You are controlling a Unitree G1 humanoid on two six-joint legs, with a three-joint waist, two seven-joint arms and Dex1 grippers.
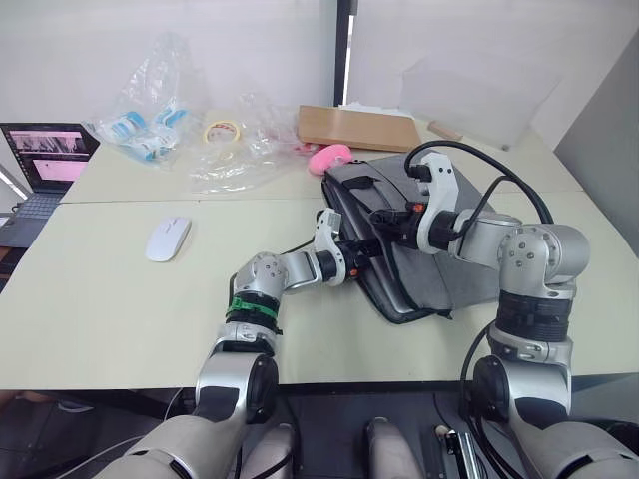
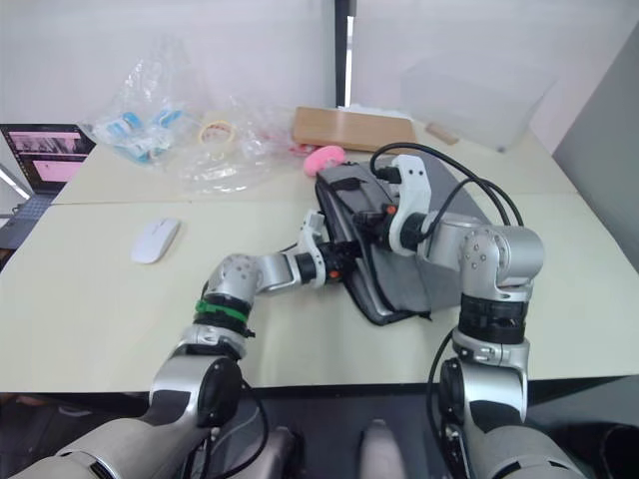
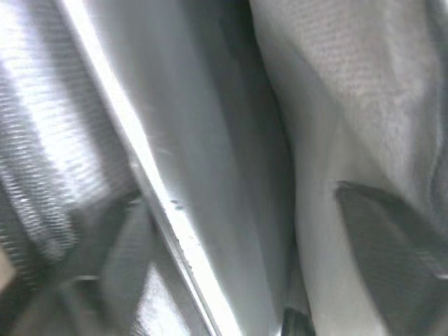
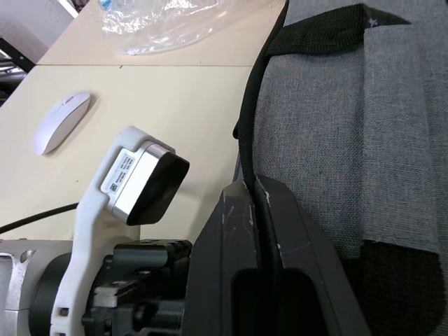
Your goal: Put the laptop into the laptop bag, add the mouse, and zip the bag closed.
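The laptop bag (image 1: 419, 239) lies flat on the cream bench (image 1: 90, 309), right of centre, its long axis angled away from the robot. It is grey woven fabric with black zip edging and a black strap handle (image 4: 392, 21).

The laptop (image 3: 210, 175), silver-grey metal with a bright edge, sits inside the bag opening in the left wrist view.

The right end effector (image 4: 257, 210) is closed on the bag's black edge, fingers pinched together.

The left end effector (image 1: 351, 254) is at the bag's opening on its left edge; its fingers are wide apart.

The mouse (image 1: 167, 239), white and oval, rests on the bench well left of the bag.
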